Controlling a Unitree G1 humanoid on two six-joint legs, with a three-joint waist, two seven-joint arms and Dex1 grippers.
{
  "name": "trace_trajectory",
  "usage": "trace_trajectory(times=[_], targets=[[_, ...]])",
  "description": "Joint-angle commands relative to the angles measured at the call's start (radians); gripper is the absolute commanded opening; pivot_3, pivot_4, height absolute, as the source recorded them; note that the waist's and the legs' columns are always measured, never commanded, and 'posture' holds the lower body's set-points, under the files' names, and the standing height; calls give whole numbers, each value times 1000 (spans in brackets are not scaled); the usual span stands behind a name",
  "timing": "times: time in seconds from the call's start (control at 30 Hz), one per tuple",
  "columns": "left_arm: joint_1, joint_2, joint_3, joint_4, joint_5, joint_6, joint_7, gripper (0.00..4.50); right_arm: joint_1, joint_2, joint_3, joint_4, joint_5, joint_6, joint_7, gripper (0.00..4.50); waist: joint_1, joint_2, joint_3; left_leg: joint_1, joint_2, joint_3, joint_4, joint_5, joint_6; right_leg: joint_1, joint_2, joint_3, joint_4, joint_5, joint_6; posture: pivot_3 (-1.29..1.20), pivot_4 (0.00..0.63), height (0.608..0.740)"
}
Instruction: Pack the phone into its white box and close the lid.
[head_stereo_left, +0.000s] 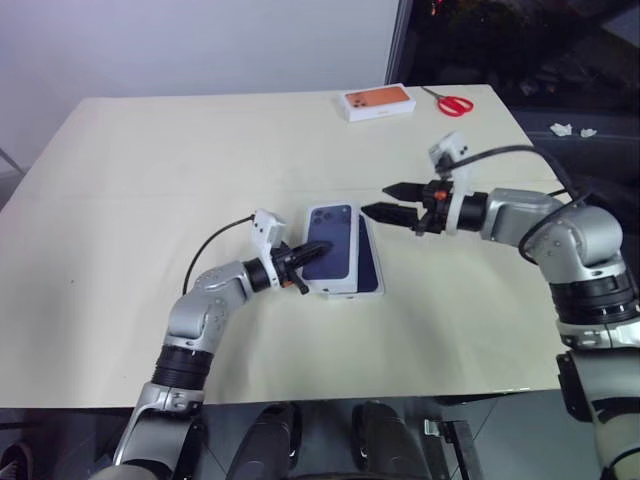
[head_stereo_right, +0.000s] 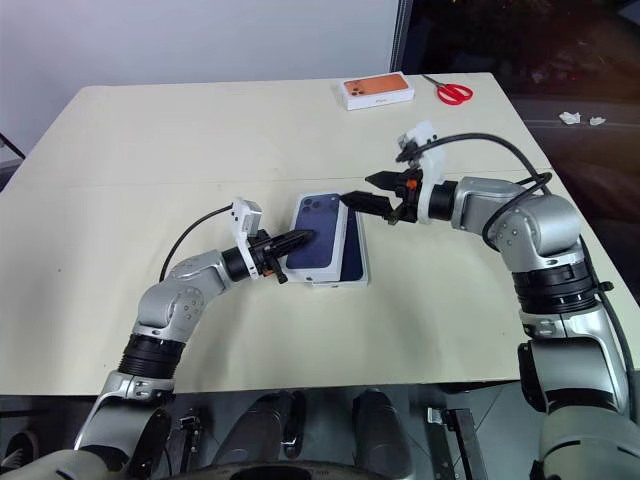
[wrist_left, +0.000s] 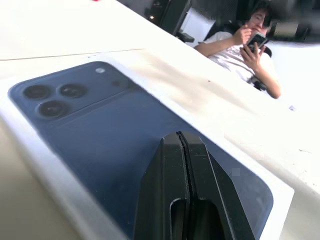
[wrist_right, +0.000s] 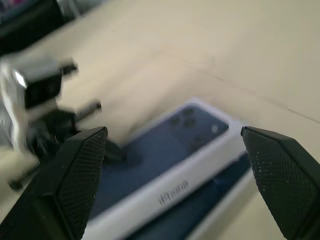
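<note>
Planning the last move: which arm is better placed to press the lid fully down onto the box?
Probably the left: the left gripper has its jaws shut and lying on the lid, which sits askew. The right gripper, jaws open, hovers off the lid's far edge.

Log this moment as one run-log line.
lid: askew on white box, not seated | left gripper: shut, tips on lid | right gripper: open, beside lid, holding nothing | table: orange-topped box, red scissors at far edge

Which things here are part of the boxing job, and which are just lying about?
Job: lid with the phone picture, lying askew on the white box; left gripper shut, pressing on it; right gripper open beside it.
Lying about: orange-topped box, red scissors.
</note>
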Motion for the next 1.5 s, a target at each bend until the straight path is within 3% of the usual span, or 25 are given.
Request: trace_trajectory(times=[0.03, 0.23, 0.5, 0.8, 0.97, 1.2, 1.5], targets=[[3, 40, 52, -68, -22, 3, 1, 0, 16, -18, 92, -55, -223, -196, 17, 3195, 2, 0, 0, 0, 0, 0, 0, 0, 0, 0, 0, 0, 0, 0, 0, 0, 150, 740], [25, 116, 97, -85, -23, 53, 11, 0, 56, -13, 167, -4, -467, -391, 19, 51, 9, 0, 0, 0, -1, 0, 0, 1, -2, 0, -1, 0, 0, 0, 0, 0, 150, 740], [4, 154, 24, 2, 90, 49, 53, 0, 34, 35, 181, 31, -617, -464, 26, 51, 9, 0, 0, 0, -1, -1, 0, 3, -5, 0, -1, 0, 0, 0, 0, 0, 150, 740], [-58, 85, -118, 104, 195, 68, 40, 0, 49, 63, 185, 28, -706, -483, 59, 51, 15, 0, 0, 0, -2, -1, 1, 3, -5, 1, -1, -1, 0, 0, 0, 0, 150, 740], [-85, 31, -94, 66, 152, 94, 16, 0, 62, 27, 184, 10, -752, -495, 89, 51, 31, 0, 0, 0, -2, -1, 1, 3, -6, 1, -1, -2, 0, 0, 0, 0, 150, 740], [-121, 21, -80, 55, 152, 85, -15, 0, 134, -116, 184, -71, -798, -514, 212, 51, 27, -1, 0, 0, -3, -1, 2, 3, -6, 1, -1, -2, 0, 0, 0, 0, 150, 740], [-112, 30, -79, 70, 172, 55, -16, 0, 162, -87, 167, -118, -805, -463, 220, 51, 28, -1, 0, 0, -2, -1, 2, 3, -6, 1, -1, -1, 0, 0, 0, 0, 150, 740]])
